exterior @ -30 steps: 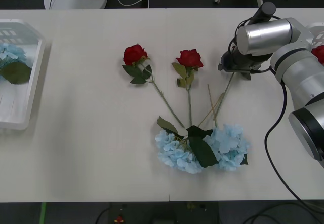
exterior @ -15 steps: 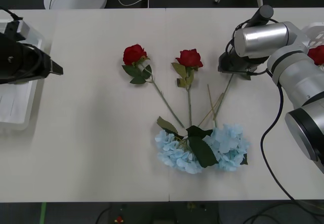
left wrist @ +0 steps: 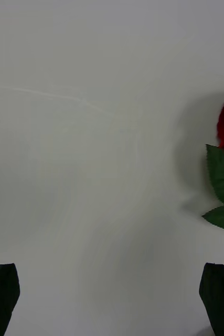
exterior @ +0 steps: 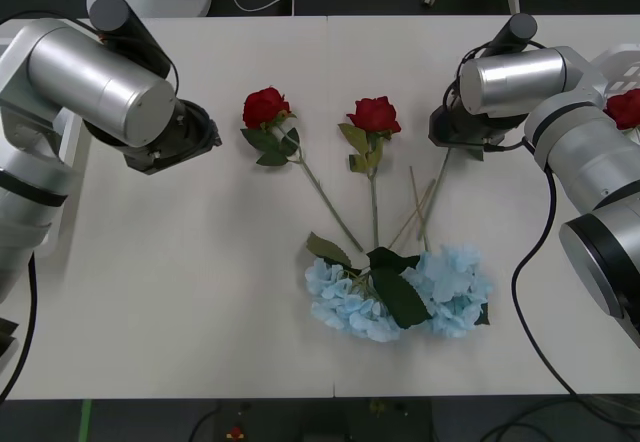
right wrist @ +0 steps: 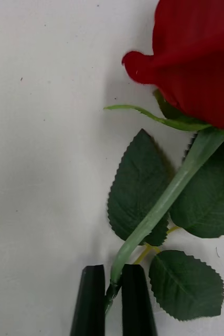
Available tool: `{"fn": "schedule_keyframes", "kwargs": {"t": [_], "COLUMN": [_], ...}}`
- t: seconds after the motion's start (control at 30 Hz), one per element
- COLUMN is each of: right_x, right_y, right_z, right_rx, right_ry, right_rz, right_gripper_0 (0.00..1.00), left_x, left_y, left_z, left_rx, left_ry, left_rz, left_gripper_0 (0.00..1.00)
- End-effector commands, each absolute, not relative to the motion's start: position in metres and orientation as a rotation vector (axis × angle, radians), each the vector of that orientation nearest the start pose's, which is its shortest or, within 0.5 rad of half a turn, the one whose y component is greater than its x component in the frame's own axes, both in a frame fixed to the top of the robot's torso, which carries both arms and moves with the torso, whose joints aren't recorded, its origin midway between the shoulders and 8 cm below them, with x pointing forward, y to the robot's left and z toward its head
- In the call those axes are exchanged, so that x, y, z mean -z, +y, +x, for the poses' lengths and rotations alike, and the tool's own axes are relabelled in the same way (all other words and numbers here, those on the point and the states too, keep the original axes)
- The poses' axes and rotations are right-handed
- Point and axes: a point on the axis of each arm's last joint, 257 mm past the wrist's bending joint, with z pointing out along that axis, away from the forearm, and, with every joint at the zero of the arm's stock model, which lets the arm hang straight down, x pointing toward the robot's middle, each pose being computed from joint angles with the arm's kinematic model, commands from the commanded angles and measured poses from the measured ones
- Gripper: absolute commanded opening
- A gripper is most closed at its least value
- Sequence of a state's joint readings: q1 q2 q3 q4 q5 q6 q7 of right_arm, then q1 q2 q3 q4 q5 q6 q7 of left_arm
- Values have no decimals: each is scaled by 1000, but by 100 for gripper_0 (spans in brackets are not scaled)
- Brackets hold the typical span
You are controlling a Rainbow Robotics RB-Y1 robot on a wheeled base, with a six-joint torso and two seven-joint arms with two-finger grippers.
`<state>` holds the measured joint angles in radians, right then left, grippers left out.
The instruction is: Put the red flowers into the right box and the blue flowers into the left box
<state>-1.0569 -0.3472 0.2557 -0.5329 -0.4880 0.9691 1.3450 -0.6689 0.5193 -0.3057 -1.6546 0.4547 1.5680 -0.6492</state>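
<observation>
The right claw (right wrist: 112, 299) is clamped on the green stem of a red rose (right wrist: 198, 63) near the tabletop's (exterior: 200, 292) right edge, its two black fingers (right wrist: 93, 299) pinching the stem just below the leaves. The left claw (left wrist: 112, 299), its fingers spread wide apart and holding nothing, hovers over bare tabletop toward the left edge, just beside the leftmost rose (exterior: 266, 107). A second rose (exterior: 374, 115) lies near the middle of the tabletop, its stem running toward the near edge to the blue flowers (exterior: 395, 292), pale clusters with dark leaves lying together near the middle of the near edge. Another red bloom (exterior: 628, 108) shows at the far right edge, beside the white rim of the right box (exterior: 625, 62).
</observation>
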Motion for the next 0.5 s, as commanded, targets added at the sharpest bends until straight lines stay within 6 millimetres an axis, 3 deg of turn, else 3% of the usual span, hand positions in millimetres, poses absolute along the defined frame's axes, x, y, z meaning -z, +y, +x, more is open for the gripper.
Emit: {"fn": "schedule_keyframes", "kwargs": {"t": [0.03, 0.17, 0.3, 0.5], "right_x": [244, 240, 223, 183], "right_y": [-204, -208, -222, -269], "right_z": [667, 669, 672, 666], "right_rx": [-105, -108, -77, 53], "right_ry": [2516, 2511, 2505, 2545], "right_rz": [107, 108, 53, -130], "right_gripper_0": [0, 0, 0, 0], "left_x": [182, 192, 199, 212], "left_y": [149, 127, 99, 68], "left_z": [581, 598, 607, 608], "left_rx": [220, 216, 198, 175], "left_ry": [2461, 2450, 2445, 2445], "left_rz": [-391, -357, -289, -191], "left_gripper_0": [100, 100, 100, 99]}}
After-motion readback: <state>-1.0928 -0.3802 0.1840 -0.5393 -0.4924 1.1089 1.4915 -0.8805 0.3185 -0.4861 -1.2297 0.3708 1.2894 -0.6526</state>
